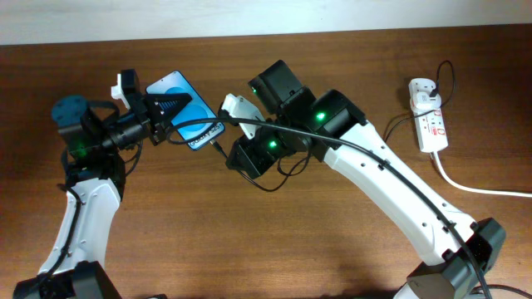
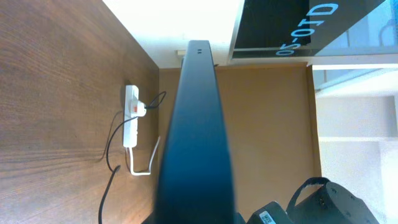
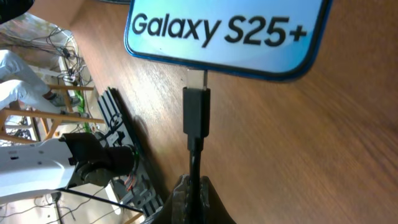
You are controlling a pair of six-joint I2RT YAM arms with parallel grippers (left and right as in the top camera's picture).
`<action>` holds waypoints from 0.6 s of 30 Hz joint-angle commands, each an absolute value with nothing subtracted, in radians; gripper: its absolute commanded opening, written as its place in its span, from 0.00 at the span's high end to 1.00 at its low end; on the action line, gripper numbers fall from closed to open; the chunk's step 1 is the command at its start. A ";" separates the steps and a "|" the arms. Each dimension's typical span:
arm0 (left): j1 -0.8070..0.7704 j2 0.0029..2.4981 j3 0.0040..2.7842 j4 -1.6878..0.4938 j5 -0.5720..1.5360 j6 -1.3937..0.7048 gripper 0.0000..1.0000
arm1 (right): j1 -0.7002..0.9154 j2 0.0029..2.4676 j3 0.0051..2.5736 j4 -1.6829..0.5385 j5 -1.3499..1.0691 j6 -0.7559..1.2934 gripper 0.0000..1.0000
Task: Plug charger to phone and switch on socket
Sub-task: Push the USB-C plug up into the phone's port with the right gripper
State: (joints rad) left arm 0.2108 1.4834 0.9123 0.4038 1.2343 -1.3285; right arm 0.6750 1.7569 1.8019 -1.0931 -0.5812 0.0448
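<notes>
Plainly the plugging step is in hand, and it is close to its end. The left pincer (image 1: 166,108) is clamped across the phone (image 1: 195,120), holding it at the left of the bench (image 1: 332,249) with its lower edge turned toward the other arm. The right pincer (image 3: 194,190) is closed on the black cable of the charger (image 3: 196,115) a little way behind the plug. In the right wrist view the plug stands square to the phone's bottom edge, and its small metal tip meets the port. A short length of bare metal shows between the plug body and the edge, so I judge it not fully seated.

The next move calls for a short straight push along the line of the plug while the left arm keeps the phone from sliding back. Any sideways drift would bend the tip in the port. After that the cable can be let go. The socket (image 1: 432,124) lies well apart at the far right of the bench, and its switch has yet to be pressed
</notes>
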 commanded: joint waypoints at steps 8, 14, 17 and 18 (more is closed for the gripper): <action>0.212 1.473 0.923 0.410 1.256 -1.310 1.00 | 0.680 1.742 1.824 -1.122 -0.591 0.061 0.96; 0.212 1.473 0.923 0.410 1.235 -1.328 1.00 | 0.680 1.742 1.824 -1.121 -0.591 0.061 0.96; 0.212 1.473 0.923 0.410 1.234 -1.328 1.00 | 0.680 1.742 1.824 -1.119 -0.591 0.061 0.96; 0.212 1.473 0.923 0.410 1.234 -1.328 1.00 | 0.680 1.742 1.824 -1.116 -0.591 0.061 0.96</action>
